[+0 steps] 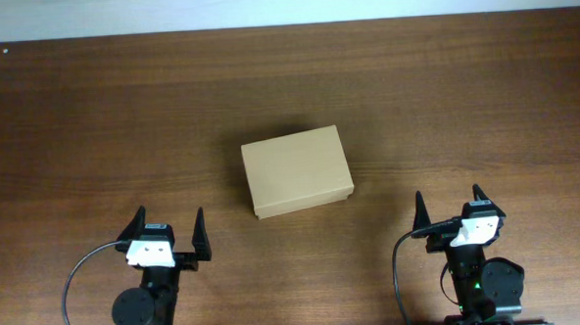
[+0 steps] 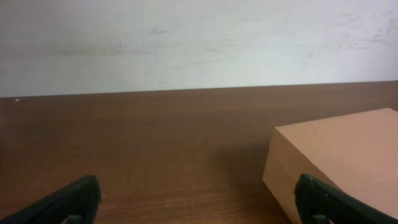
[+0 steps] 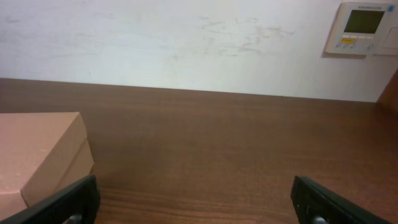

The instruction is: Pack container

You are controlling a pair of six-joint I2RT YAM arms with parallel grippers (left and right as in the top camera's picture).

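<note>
Sitting mid-table: the container (image 1: 297,172), a plain tan cardboard box, rests on the dark brown wooden table (image 1: 92,112), turned a little so its long sides run askew to the table's edges.
Container lid: the flap lies down flat, so the top is one smooth closed face.
Left gripper: the left gripper (image 1: 170,215) stands at the near edge on the left with its jaws spread wide and empty. Its fingers point toward the far side of the table.
Right gripper: the right gripper (image 1: 448,193) stands at the near edge on the right, likewise spread wide and empty.
Spacing: the container lies between the two grippers and farther out, well apart from both and touching neither.
Cables: a dark cable (image 1: 75,289) loops beside the left arm's base, and another (image 1: 397,266) runs beside the right arm's base.
Left wrist view: the left gripper (image 2: 196,208) shows only its black fingertips (image 2: 71,200) in the bottom corners. The container (image 2: 348,155) fills the lower right, one corner facing the camera, in front of a pale scuffed wall (image 2: 186,43).
Right wrist view: the right gripper (image 3: 196,202) is just as wide. The container (image 3: 37,146) sits at the left edge with a seam along its side, and a wall panel (image 3: 364,28) with a small screen hangs at the upper right.
</note>
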